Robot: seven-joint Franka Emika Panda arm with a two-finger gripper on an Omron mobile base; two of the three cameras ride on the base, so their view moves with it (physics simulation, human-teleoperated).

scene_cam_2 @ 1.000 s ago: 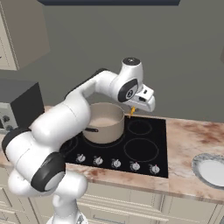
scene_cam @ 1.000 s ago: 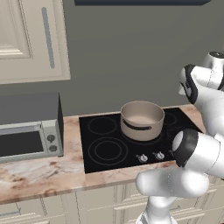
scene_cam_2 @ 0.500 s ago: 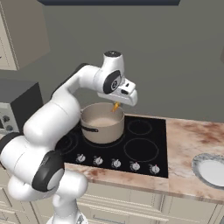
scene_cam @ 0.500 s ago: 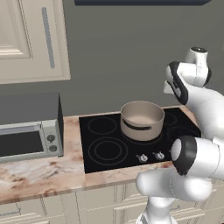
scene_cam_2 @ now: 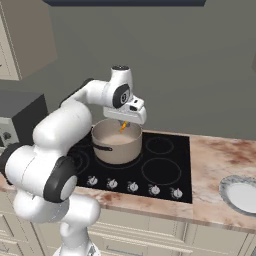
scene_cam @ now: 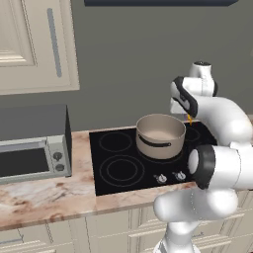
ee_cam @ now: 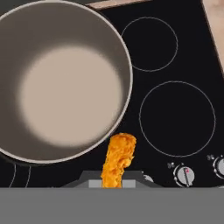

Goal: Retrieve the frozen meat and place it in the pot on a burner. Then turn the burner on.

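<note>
While the arm (scene_cam_2: 75,120) reaches over the cooktop (scene_cam: 118,170), the jaws are closed on the frozen meat (ee_cam: 118,160), an orange breaded-looking strip that hangs from the gripper (scene_cam_2: 124,124). Hand view: meat sits just outside the pot (ee_cam: 61,81) rim, over black glass at the pot's near edge, not inside it. Right base view: meat (scene_cam_2: 122,126) hangs above the pot's (scene_cam_2: 116,142) rim, gripper just over the pot's far-right side. Left base view: meat (scene_cam: 189,119) shows as a small orange sliver under the hand, right of the pot (scene_cam: 160,136).

Pot stands upright on the middle burner, pale interior bare, dark curved handle facing the front knobs. Next burner (ee_cam: 149,43) beside the pot is uncovered; a bigger ring (ee_cam: 177,118) is in front of it. Knobs (scene_cam_2: 132,186) run along the cooktop's front edge.

Microwave (scene_cam: 32,143) is on the marble worktop (scene_cam: 44,195) left of the cooktop, cabinet (scene_cam: 34,44) above it. A white plate (scene_cam_2: 240,195) lies on the worktop at far right.
</note>
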